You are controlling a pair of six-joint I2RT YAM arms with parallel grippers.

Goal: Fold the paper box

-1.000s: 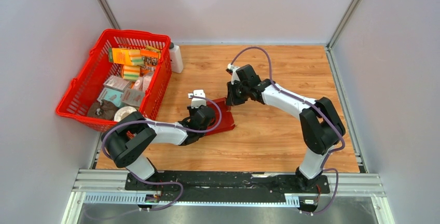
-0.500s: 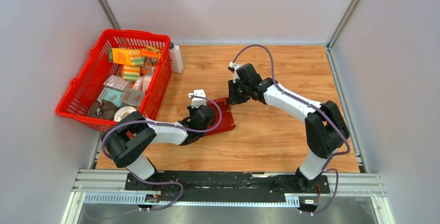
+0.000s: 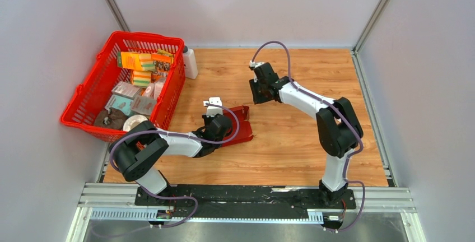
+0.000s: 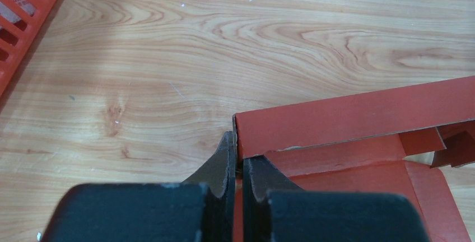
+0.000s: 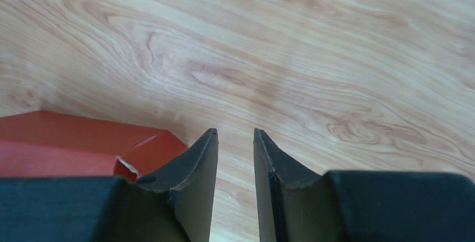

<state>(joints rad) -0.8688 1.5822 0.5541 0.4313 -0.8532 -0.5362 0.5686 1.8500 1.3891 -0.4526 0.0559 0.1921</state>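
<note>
Two grippers, two different states. Your left gripper (image 4: pixel 235 141) is pinched tight on a corner of the paper box (image 4: pixel 347 120), fingertips meeting on the end of a raised side wall. That wall, the longest run of the box in the left wrist view, goes from the pinch off to the right of the fingers, with the box floor and some loose inner tabs on the same side. Your right gripper (image 5: pixel 235 136) holds nothing; its jaws stand a narrow gap apart over the bare table (image 5: pixel 336 57). From that tool the box lies to the left and low in the wrist view: a chamfered flap with a small slit sits just beside the left-hand finger (image 5: pixel 185 186), and I cannot tell whether they touch. Seen from above, the box rests between the two wrists, partly hidden under the left one. The left arm is on it and the right arm is near, off its far corner. I judge the coming move turns on this: the right tool must travel toward its own left to reach that free flap. Farther out past the left arm, a red basket (image 3: pixel 175 85) holds printed packages, with a white bottle (image 3: pixel 190 63) at its far corner. Their print is too small to read, and the box shows no writing.
</note>
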